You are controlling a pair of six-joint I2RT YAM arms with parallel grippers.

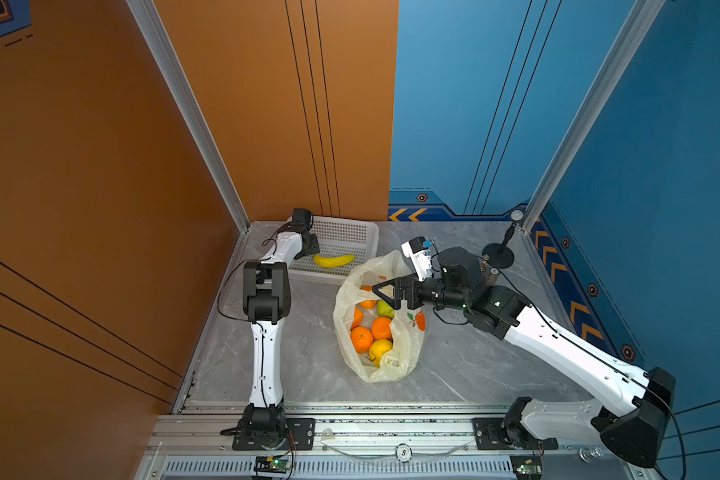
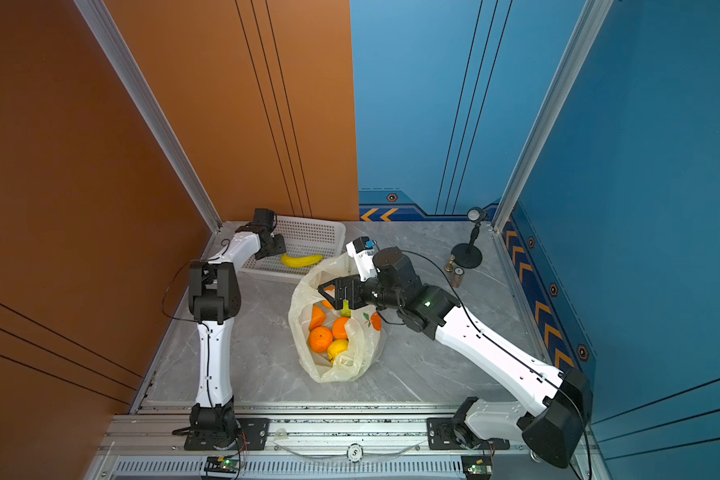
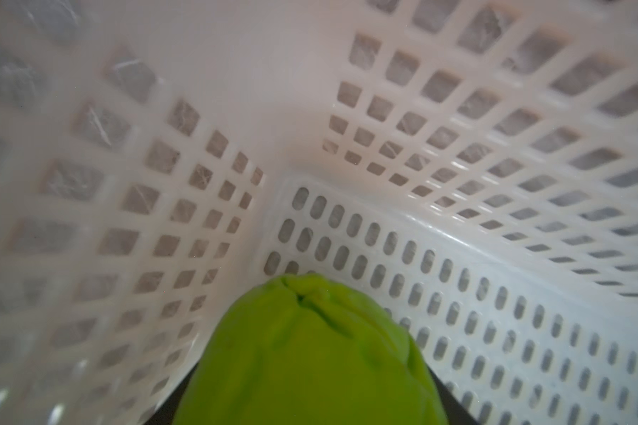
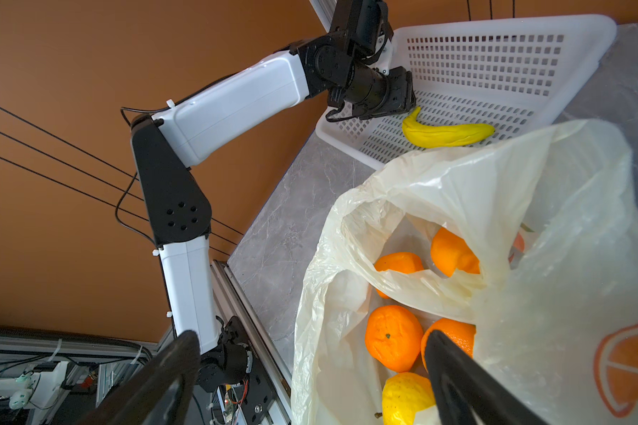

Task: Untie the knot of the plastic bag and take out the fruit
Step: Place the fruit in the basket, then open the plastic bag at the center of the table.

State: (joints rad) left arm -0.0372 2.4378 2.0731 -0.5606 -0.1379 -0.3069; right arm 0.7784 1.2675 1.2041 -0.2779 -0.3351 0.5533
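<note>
A grey, marble-patterned counter point(image 1: 308, 353) is seen in both top views, bounded at its near edge by an aluminium rail point(image 1: 391, 432). A white perforated plastic basket point(image 1: 350, 232) is set in the far left corner. A thin, translucent pale-yellow plastic bag point(image 1: 408, 345) is laid near the middle, just beside the basket. A black round-based stand point(image 1: 497, 252) is placed by the far right corner, with two small brownish objects point(image 1: 493, 272) just beside it.
</note>
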